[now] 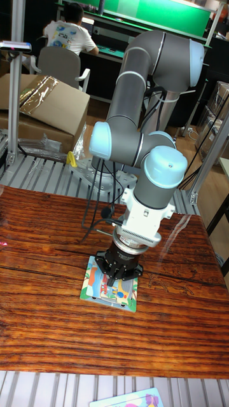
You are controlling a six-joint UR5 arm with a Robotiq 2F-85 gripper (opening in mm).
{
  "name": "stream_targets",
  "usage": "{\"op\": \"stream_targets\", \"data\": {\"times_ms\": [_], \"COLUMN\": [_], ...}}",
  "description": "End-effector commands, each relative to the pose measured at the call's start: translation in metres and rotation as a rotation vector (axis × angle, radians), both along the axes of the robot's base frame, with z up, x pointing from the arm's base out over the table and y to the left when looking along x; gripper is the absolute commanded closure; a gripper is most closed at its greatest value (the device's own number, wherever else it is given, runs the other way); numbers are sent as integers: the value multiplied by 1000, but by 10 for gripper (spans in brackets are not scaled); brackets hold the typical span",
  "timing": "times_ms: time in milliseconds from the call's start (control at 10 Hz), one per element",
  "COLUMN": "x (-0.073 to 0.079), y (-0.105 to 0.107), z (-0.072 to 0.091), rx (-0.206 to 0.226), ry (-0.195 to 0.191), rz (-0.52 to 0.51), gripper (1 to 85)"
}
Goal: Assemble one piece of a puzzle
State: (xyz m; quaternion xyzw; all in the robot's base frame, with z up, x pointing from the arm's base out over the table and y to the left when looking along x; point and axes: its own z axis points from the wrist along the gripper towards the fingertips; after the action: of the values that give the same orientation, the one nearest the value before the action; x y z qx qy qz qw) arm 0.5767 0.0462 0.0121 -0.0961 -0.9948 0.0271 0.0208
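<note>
Puzzle board (109, 285) on table (51, 254), gripper (119, 277) directly above it; cardboard box (44, 105) far behind-left.

Wood table (51, 318), cardboard box (44, 102), person (67, 32) in chair (60, 63), bkgd

There is one robot arm (137, 140), grey with light blue caps. It has one claw (121, 275) at its end, and the claw has black fingers (114, 273), but they are too bunched up to count.

There is one wooden worktop (51, 273). On it lies one puzzle board (95, 286) with many colours. The corner of one more colourful board (130, 399) peeks in at the bottom edge.

Behind the worktop there is one big cardboard box (44, 105). There is one person (67, 32) in a white shirt, sitting on one grey chair (60, 63).
</note>
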Motion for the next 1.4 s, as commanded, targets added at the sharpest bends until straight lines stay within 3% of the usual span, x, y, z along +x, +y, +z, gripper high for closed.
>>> {"op": "stream_targets", "data": {"times_ms": [0,1300], "x": [-7,-13], "y": [-1,-3], "z": [4,-5], "rx": [-3,7], "ry": [16,-7], "rz": [-4,13], "gripper": [843,843]}}
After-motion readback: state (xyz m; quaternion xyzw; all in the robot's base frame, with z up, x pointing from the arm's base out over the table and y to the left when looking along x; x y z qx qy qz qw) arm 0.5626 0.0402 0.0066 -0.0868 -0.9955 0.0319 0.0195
